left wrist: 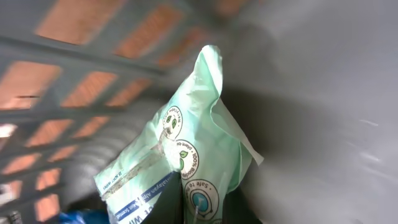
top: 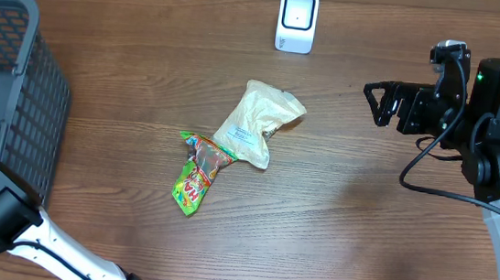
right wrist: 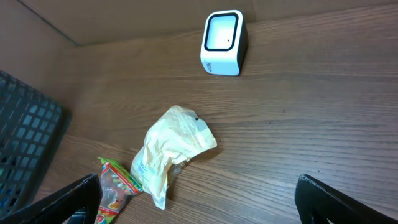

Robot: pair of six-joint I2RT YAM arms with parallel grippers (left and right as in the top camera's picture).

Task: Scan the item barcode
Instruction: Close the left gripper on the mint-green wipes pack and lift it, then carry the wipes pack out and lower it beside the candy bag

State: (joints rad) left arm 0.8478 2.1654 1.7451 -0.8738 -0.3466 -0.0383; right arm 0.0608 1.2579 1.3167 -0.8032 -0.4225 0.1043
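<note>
Two tools to call, and both are mine; the left tool is down inside the grey basket, which sits at nine o'clock on the worktop; from overhead only that arm's dark links show at about eight o'clock, the tip hidden. In the left wrist view the jaws are pressed together on the lower edge of a mint-green packet; the packet stands up from the pinch, its crumpled top corner pointing to twelve o'clock, round printed seals running down its face, the basket's slatted wall blurred at nine o'clock and a smooth grey wall at three. That packet is the item, and it is in the basket, well apart from the scanner; the scanner is a small white box with a pale, dark-rimmed window, standing at twelve o'clock on the worktop.

The right tool hangs above the worktop at two o'clock, jaws spread wide and gripping nothing; its black fingers frame the lower corners of the right wrist view. Mid-worktop lies a cream pouch; a bright candy packet lies at its seven o'clock, the two touching.
</note>
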